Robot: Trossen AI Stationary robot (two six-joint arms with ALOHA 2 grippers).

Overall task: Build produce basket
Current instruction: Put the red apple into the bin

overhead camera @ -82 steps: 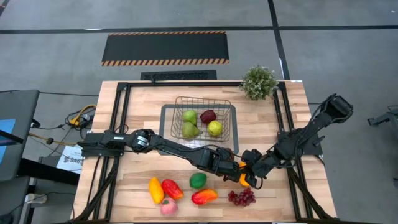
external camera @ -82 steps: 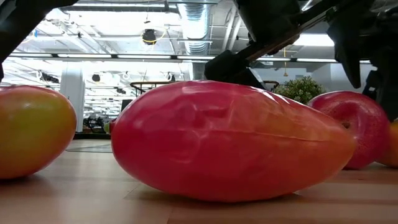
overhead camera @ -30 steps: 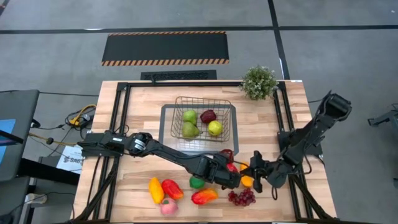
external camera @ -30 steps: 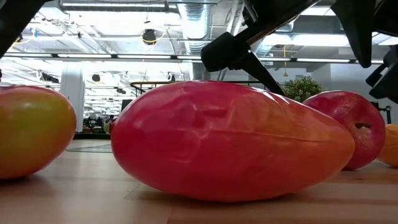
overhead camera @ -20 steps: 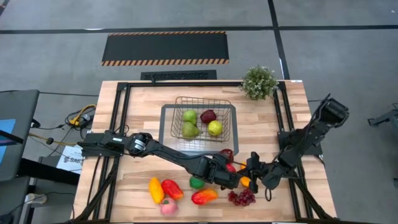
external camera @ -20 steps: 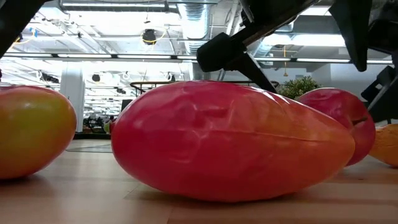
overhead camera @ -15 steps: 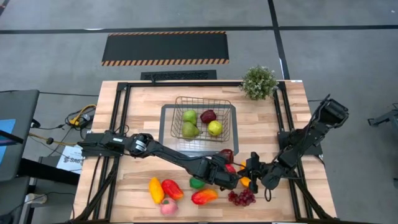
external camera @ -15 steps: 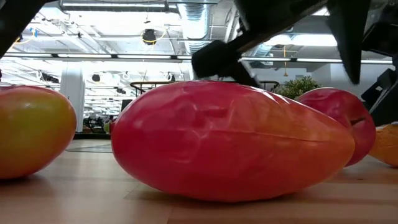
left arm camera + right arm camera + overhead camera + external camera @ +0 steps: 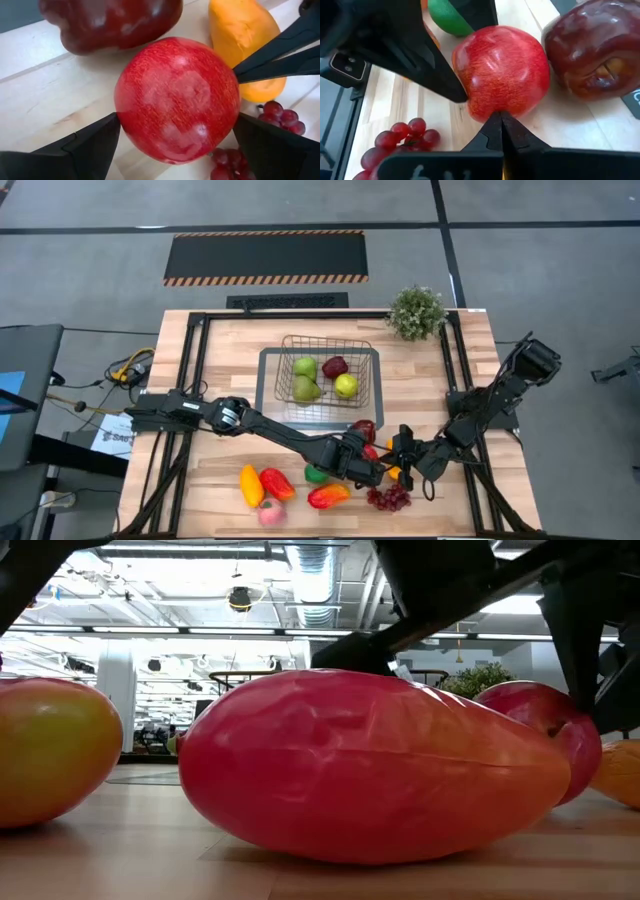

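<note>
A red apple (image 9: 372,451) (image 9: 175,100) (image 9: 502,70) sits on the table in front of the wire basket (image 9: 325,341). My left gripper (image 9: 371,464) (image 9: 176,120) reaches in from the table's left and is open around the apple. My right gripper (image 9: 394,455) (image 9: 500,125) is shut, its tip at the apple's right side. A maroon fruit (image 9: 365,428), an orange fruit (image 9: 396,473) and purple grapes (image 9: 390,498) lie close by. Several green, maroon and yellow-green fruits lie in the basket. My left gripper has the red apple between its two open fingers (image 9: 100,142), one on each side (image 9: 122,115), coming nearly level from the table's left. The apple's underside is hidden, so whether it stands on the table cannot be told. My right gripper's shut fingertips (image 9: 496,120) touch the apple's right side (image 9: 490,107), coming low from the table's right.
A green fruit (image 9: 317,474), a red-orange mango (image 9: 328,496) (image 9: 370,765), a red pepper (image 9: 277,483), a yellow fruit (image 9: 250,485) and a pink one (image 9: 270,513) lie along the near edge. A potted plant (image 9: 416,311) stands at the far right corner.
My right gripper has moved toward the table's left until its tip meets the apple. My left gripper has stayed around the apple. The apple has shifted slightly toward the left and turned a little.
</note>
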